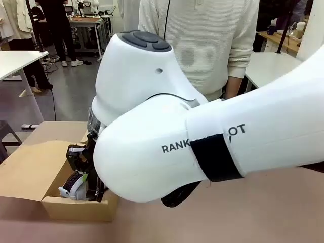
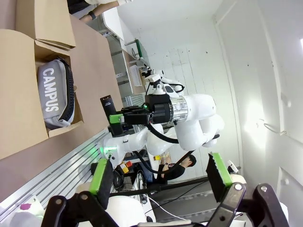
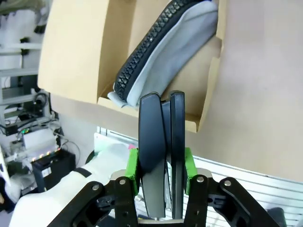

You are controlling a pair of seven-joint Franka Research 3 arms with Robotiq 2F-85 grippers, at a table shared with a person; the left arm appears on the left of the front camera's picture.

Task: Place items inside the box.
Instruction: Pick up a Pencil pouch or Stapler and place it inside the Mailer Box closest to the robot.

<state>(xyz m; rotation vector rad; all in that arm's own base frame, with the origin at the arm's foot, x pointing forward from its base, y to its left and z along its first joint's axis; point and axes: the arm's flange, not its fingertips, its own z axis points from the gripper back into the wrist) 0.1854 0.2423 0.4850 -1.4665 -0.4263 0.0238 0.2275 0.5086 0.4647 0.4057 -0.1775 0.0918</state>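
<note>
My right gripper (image 3: pixel 161 166) is shut on the black stapler (image 3: pixel 160 142), which stands on end between the green pads. It hangs just above the end compartment of the brown cardboard box (image 3: pixel 209 90). In that compartment lies the grey zip pencil case (image 3: pixel 175 42), lettered "CAMPUS" (image 2: pixel 53 90). From the front, the right gripper (image 1: pixel 80 158) reaches down into the box (image 1: pixel 76 208) at lower left, right over the grey case (image 1: pixel 71 190). My left gripper (image 2: pixel 161 176) is open and holds nothing, well off to the side of the box (image 2: pixel 19 113).
The right arm's big white links (image 1: pixel 202 147) cover most of the front view. A person in a cream sweater (image 1: pixel 202 40) stands at the far side of the table. An open flap lid (image 1: pixel 30 167) lies out to the left of the box.
</note>
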